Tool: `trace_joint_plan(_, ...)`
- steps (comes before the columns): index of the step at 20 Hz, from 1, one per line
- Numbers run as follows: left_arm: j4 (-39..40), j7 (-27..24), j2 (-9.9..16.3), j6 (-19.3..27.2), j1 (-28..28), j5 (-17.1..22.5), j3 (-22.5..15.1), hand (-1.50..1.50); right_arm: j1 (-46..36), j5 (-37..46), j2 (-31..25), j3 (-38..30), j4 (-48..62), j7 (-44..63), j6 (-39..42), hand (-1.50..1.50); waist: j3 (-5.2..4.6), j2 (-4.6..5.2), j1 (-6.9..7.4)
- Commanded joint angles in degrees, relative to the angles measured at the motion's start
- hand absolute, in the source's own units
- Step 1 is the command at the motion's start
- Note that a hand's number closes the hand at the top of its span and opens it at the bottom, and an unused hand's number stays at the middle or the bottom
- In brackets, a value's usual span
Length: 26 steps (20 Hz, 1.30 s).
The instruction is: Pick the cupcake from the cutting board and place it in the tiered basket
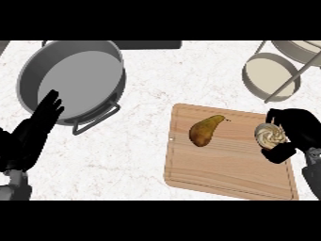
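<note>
Cupcake (268,135) sits at the right edge of the cutting board (225,174), just right of a pear (206,131).

Head view: right hand (303,129) curls round the cupcake from the right, fingers at its far side and thumb (279,153) at its near side, apparently closing on it. Left hand (31,134) rests spread, fingers up, at the left, near a grey pot (31,70).

Step in hand, by my reading: the grasp. Next move calls for a lift, then carrying far and slightly right to the tiered basket (270,75), lowering the cupcake into a tier.
</note>
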Motion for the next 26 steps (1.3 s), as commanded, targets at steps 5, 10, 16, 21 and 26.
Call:
trace_joint_plan(5,-0.29,-0.91,-1.02,0.33,1.26,0.27,0.00,0.00,-2.39,-10.95,-17.58,-16.03,9.58,-26.82,-6.17,1.50,0.92,0.88,-0.13)
trace_joint_plan(10,-0.08,-0.45,-0.81,0.05,1.30,0.50,0.10,0.00,-5.99,-26.42,-17.39,-27.77,15.18,-40.86,-5.23,1.50,1.03,0.43,-0.61)
trace_joint_plan(16,0.33,-1.02,-0.43,-0.51,0.70,-0.27,-0.35,0.00,-10.24,-38.35,-25.40,-37.63,27.16,-57.45,7.30,1.50,0.57,0.79,0.96)
trace_joint_plan(21,-1.28,-0.25,-1.69,-0.63,1.35,-0.37,-1.98,0.00,-14.01,-38.03,-34.03,-37.77,39.36,-67.22,17.36,1.50,0.35,0.79,3.05)
trace_joint_plan(26,0.86,-0.17,-0.68,-2.51,-1.96,0.67,-0.89,0.00,-24.44,-35.68,-33.74,-31.41,42.17,-63.13,20.14,1.50,0.14,0.88,4.02)
